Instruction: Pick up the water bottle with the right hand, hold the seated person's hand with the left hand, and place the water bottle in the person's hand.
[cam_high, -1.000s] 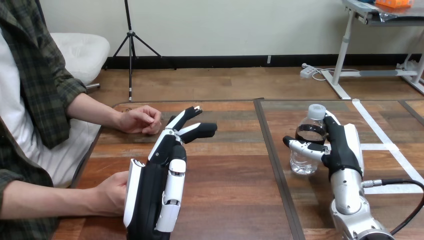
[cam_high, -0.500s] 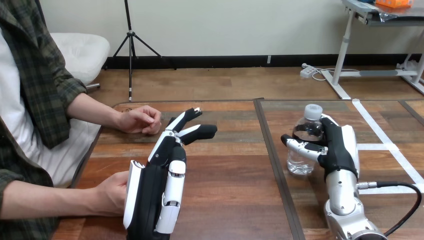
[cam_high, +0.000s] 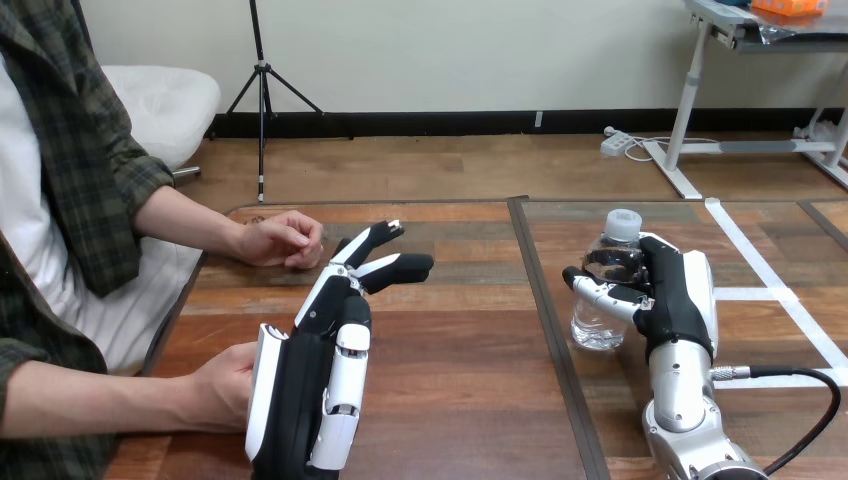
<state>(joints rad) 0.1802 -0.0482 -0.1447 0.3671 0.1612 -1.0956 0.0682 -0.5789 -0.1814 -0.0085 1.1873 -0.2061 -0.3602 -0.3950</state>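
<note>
The right robot hand (cam_high: 680, 300) has its fingers and thumb curled round the clear water bottle (cam_high: 598, 325), which is upright at the right side of the counter (cam_high: 470, 385), well apart from the person; if the hold is loose, the smooth bottle could slip or tip on the way across. The left robot hand (cam_high: 310, 380) has straight, spread fingers and holds nothing, so the person's nearer hand (cam_high: 222, 385) beside it could pull away. That hand is partly hidden behind the robot hand, so I cannot tell if they touch, nor if the bottle's bottom rests on the counter.

White tape strips (cam_high: 760, 293) cross the wooden table (cam_high: 470, 380) at right.
</note>
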